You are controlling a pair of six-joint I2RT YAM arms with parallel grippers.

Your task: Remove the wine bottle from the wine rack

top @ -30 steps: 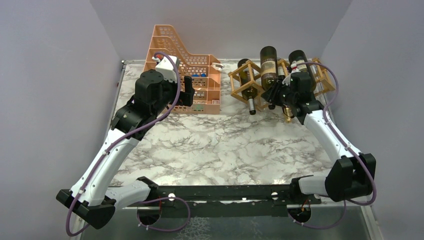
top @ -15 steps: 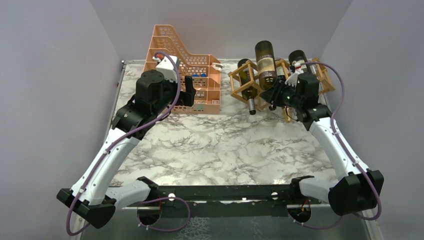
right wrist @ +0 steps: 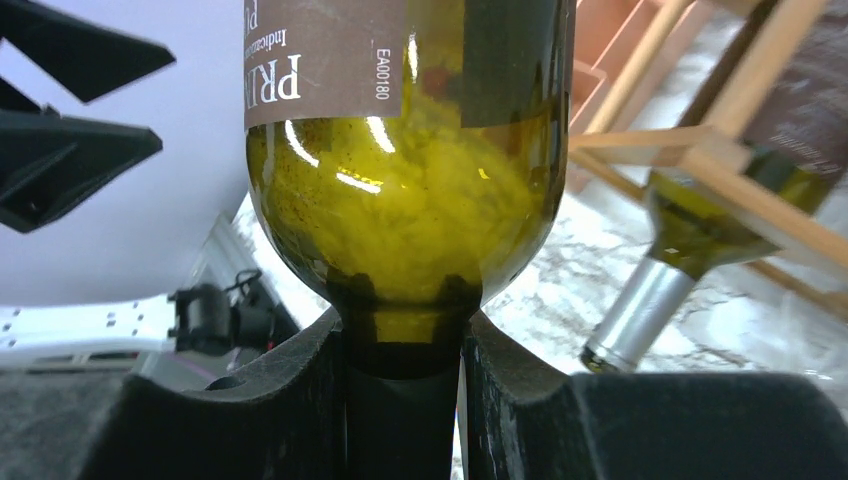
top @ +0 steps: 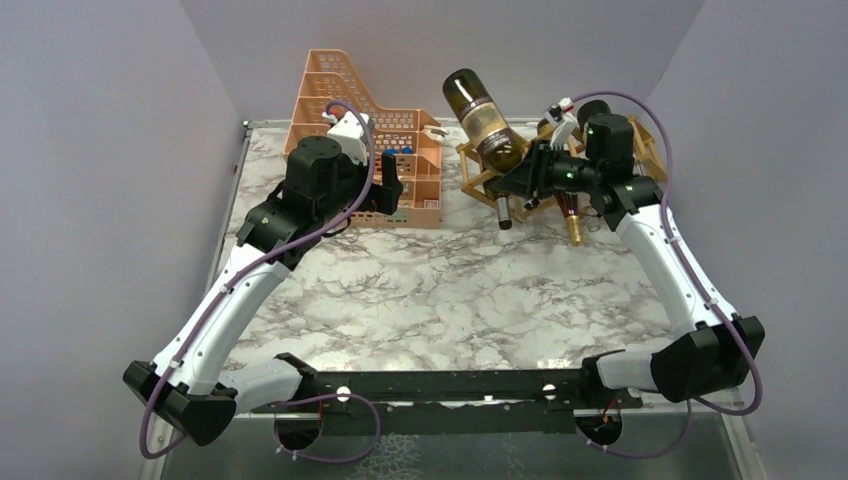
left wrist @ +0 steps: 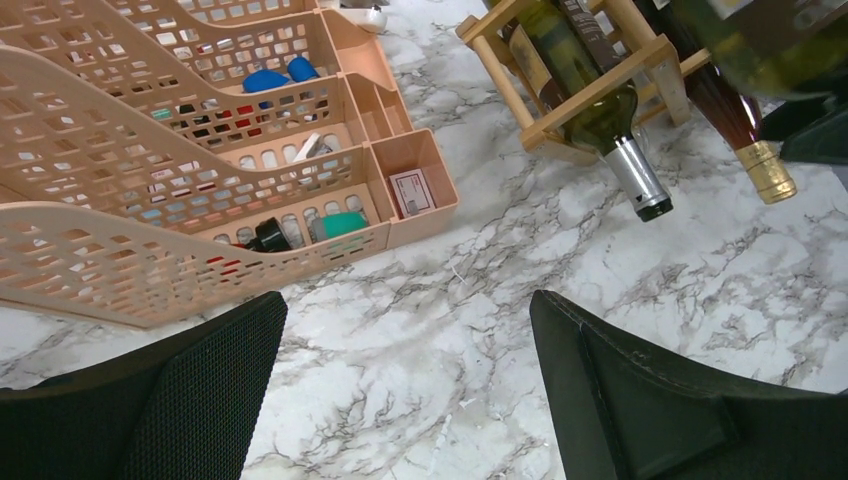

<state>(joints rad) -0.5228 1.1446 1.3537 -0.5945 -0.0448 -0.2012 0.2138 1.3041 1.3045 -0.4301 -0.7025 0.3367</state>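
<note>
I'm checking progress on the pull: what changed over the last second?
The right claw, shut on the neck of the wine bottle, lifted it up from the wine rack and swung its base up and leftward. The left arm edged slightly right, with the left claw open. The rack, the two other bottles and the orange organizer stayed put.

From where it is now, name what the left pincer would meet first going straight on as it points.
Probably the bare marble table, in the gap between the orange organizer and the wine rack. The open left pincer aims down at it; nothing shows in between, though depth is unclear.
</note>
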